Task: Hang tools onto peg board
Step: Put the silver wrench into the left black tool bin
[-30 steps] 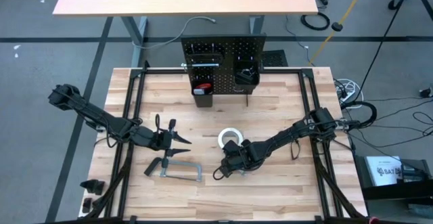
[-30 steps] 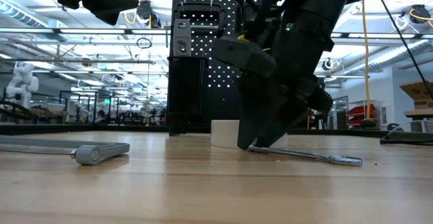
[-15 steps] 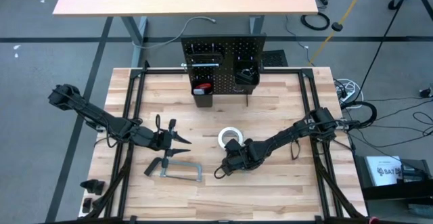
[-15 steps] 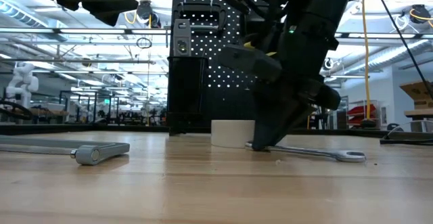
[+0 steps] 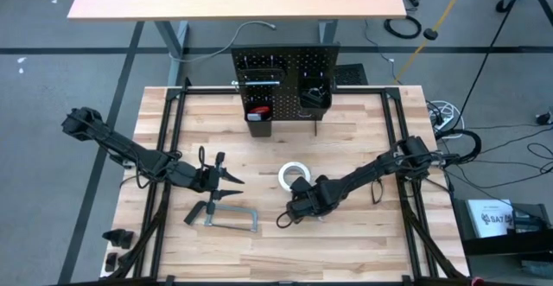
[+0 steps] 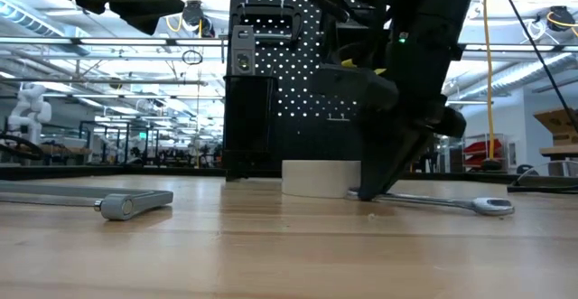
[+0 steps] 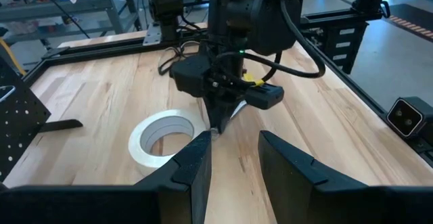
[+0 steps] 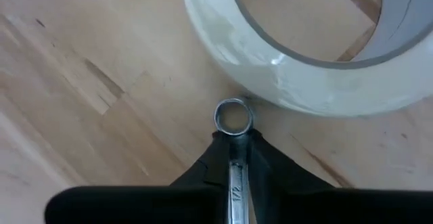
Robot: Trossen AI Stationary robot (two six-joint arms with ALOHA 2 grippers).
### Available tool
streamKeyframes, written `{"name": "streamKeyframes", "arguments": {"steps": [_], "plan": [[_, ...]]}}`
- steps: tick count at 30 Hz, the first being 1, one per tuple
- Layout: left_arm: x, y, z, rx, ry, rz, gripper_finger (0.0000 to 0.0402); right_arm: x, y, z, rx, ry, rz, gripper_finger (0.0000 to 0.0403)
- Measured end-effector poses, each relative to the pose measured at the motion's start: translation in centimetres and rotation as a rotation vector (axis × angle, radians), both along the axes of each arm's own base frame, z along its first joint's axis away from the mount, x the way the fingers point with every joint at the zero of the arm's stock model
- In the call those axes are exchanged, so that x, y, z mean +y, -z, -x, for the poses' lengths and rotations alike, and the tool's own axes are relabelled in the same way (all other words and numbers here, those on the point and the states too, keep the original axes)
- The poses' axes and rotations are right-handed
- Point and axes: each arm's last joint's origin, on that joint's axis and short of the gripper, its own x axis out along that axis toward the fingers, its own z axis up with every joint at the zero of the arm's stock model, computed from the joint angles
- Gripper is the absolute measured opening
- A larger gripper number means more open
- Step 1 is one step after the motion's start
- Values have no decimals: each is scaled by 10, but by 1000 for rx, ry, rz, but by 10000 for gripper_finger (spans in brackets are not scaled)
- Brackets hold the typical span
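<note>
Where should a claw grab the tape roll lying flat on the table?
Take the tape roll from above, one finger in its open centre and one outside, pinching the wall. It lies flat, hole up. Use the side away from the right claw, which is shut on the wrench.

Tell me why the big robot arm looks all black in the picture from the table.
In the low view, bright ceiling lights shine behind the right gripper, so it shows as a silhouette; in the right wrist view, the wrench is evenly lit beside the tape roll.

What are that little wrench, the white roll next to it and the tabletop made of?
The wrench looks like polished steel: silvery, with bright glints on its ring end. The white roll seems glossy plastic tape, wound in layers. The tabletop looks like light wood strips, with visible grain and seams.
</note>
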Motion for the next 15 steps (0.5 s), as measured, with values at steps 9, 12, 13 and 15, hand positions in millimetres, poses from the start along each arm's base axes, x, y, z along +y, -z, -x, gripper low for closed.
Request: {"name": "streamKeyframes", "arguments": {"steps": [9, 12, 13, 15], "plan": [[0, 0, 0, 1, 0, -1, 127, -2, -30, 5, -78, -21, 23, 2], [0, 0, 0, 1, 0, -1, 127, -2, -29, 5, -77, -19, 23, 0], [0, 0, 0, 2, 0, -1, 127, -2, -29, 5, -81, -17, 22, 0], [0, 0, 0, 3, 0, -1, 127, -1, -30, 5, -88, -18, 22, 0]]}}
